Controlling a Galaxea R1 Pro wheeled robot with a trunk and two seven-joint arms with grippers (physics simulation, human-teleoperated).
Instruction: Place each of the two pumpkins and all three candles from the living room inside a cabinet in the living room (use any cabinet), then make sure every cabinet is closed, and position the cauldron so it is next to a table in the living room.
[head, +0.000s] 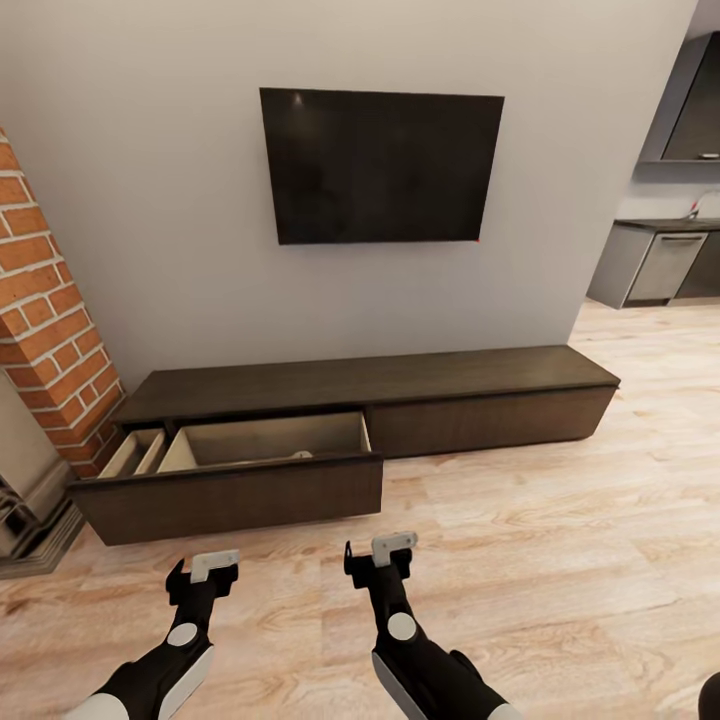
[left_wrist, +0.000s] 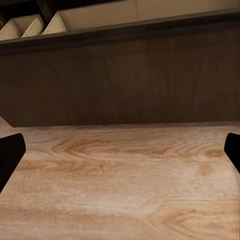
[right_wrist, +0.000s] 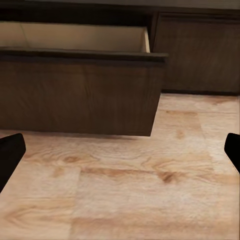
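The long, low, dark brown cabinet (head: 400, 385) stands against the grey wall. Its left drawer front (head: 230, 495) is pulled out over the floor, baring pale wood insides (head: 270, 438) with dividers. A small pale item (head: 300, 455) peeks over the drawer's front edge; I cannot tell what it is. The pumpkins are out of view. My left gripper (head: 205, 575) hangs open and empty just before the drawer front (left_wrist: 120, 75). My right gripper (head: 380, 558) is open and empty too, near the drawer's right corner (right_wrist: 155, 95). Dark fingertips (left_wrist: 10, 155) (right_wrist: 10, 155) stand wide apart.
A black television (head: 380, 165) hangs on the wall above the cabinet. A brick column (head: 45, 330) and a dark hearth base (head: 30, 520) stand at the left. Grey kitchen units (head: 660, 265) lie far right. Pale wood floor (head: 560, 560) stretches to the right.
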